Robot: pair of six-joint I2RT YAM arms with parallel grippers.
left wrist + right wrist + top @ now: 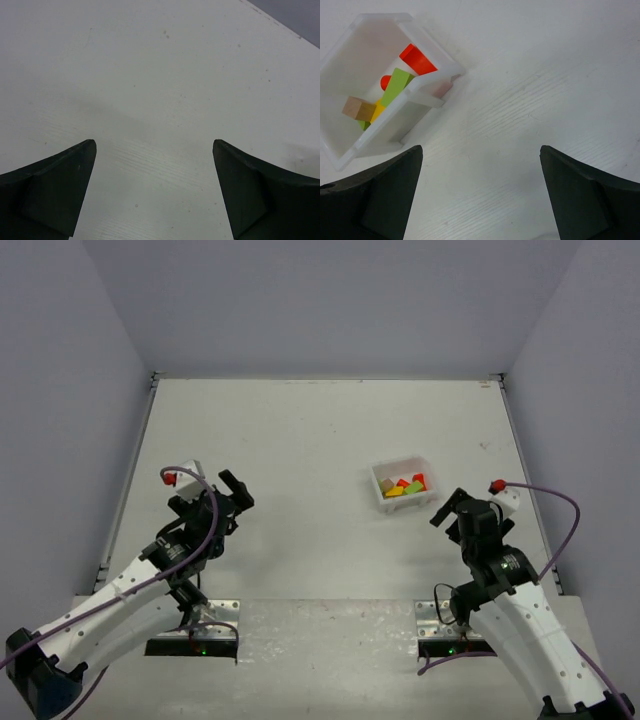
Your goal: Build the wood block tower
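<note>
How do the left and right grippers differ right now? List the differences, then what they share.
The left gripper looks down on bare table; the right gripper has the white tray of blocks in its view. From above, the left gripper sits well away from the tray; the right gripper sits near it, not touching. Both are open and hold nothing.

wood blocks point(403, 485) in tray point(379, 483) — table point(300, 440) right
</note>
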